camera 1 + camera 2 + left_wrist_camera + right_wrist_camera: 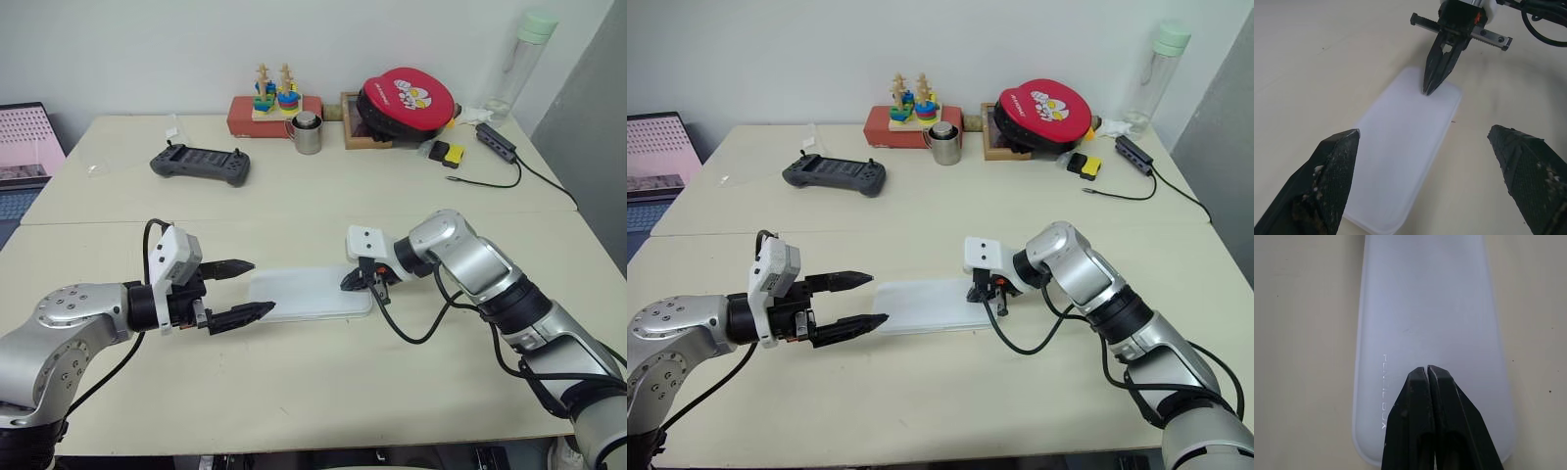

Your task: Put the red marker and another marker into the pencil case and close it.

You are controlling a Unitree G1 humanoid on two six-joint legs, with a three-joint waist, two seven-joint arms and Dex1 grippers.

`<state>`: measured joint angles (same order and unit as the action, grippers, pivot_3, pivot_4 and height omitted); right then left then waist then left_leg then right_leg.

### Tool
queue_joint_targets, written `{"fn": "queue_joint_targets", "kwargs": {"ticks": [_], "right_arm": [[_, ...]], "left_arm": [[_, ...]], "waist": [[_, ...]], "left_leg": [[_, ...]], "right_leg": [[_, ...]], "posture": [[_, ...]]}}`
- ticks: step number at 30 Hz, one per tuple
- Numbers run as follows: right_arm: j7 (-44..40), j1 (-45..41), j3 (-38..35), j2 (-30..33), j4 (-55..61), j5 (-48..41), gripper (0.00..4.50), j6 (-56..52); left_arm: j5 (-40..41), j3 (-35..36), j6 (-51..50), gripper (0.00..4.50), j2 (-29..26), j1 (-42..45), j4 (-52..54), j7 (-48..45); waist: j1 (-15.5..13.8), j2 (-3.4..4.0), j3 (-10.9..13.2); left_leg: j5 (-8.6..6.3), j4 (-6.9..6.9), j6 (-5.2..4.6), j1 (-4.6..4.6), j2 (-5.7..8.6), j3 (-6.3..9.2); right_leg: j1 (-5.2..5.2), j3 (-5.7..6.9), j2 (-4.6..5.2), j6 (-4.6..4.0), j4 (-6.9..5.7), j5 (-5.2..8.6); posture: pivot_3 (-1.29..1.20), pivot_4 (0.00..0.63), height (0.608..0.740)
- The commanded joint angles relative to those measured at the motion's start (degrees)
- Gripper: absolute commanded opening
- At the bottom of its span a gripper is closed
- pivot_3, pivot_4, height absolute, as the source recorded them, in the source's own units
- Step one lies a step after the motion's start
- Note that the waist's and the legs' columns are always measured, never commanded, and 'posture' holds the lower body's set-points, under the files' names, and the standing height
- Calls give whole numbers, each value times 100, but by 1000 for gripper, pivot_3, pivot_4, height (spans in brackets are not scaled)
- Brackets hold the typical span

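The pencil case (309, 292) is a white flat box lying with its lid up on the near table. My left gripper (263, 286) is open, its two black fingers level at the case's left end, one on each side of that end and not touching it. My right gripper (346, 284) is shut with nothing in it. Its tip points down onto the lid near the right end, seen in the left wrist view as the right gripper (1426, 90) and from its own wrist over the lid (1425, 308). The red marker and the other marker are out of view.
A dark grey game controller (200, 164) lies on the far table at the left. Along the back stand a metal cup (308, 133), a toy stack on a red box (274, 103), a red round pouch (407, 101) and a bottle (524, 59). A cabled hub (498, 142) lies at the far right.
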<state>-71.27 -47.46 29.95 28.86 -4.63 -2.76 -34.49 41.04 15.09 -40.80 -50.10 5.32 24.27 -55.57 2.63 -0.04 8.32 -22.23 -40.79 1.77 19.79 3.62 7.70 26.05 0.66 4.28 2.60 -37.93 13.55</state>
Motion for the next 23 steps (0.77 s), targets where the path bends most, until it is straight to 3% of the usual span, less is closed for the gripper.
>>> {"fn": "queue_joint_targets", "kwargs": {"ticks": [1,4,9,10,19,22,23], "right_arm": [[325,278,-1091,-166,359,-707,51,64],[625,436,-1750,-52,416,-996,51,-257],[1300,691,-2547,394,296,-1071,1312,-756],[1377,773,-2644,507,319,-1075,1391,-836],[1665,1329,-3185,1158,766,-1342,3574,-1252],[1734,1357,-3175,1170,755,-1397,4474,-1246],[1747,1363,-3164,1168,762,-1406,4474,-1244]], "left_arm": [[-255,-20,134,4500,346,529,-509,621],[-815,-188,500,4500,701,909,-1045,1163],[-1377,-264,925,4500,995,1290,-2064,1547],[-1453,-276,990,4500,962,1269,-2165,1511],[-1723,209,1455,4500,226,949,-3053,1009],[-1703,250,1557,4500,155,1032,-3225,898],[-1706,248,1576,4500,153,1040,-3241,872]], "waist": [[-52,1,0],[-81,1,1],[-91,-4,-2],[-88,-4,-2],[-55,-1,0],[-81,-1,-1],[-81,-1,-1]], "left_leg": [[0,0,0,0,0,0],[0,-2,0,0,6,-5],[0,-2,0,1,6,1],[0,-1,0,0,6,-3],[0,3,0,0,-3,-15],[0,1,0,1,0,-12],[0,1,0,0,1,-13]], "right_leg": [[0,-1,0,0,0,0],[2,-1,0,1,-2,0],[3,4,1,1,-2,0],[3,3,1,1,-3,0],[9,-4,-2,1,-3,0],[7,-3,-1,1,-1,0],[6,-2,0,1,-1,0]], "posture": [[0,150,740],[0,150,740],[0,150,740],[0,150,740],[0,150,740],[0,150,740],[0,150,740]]}}
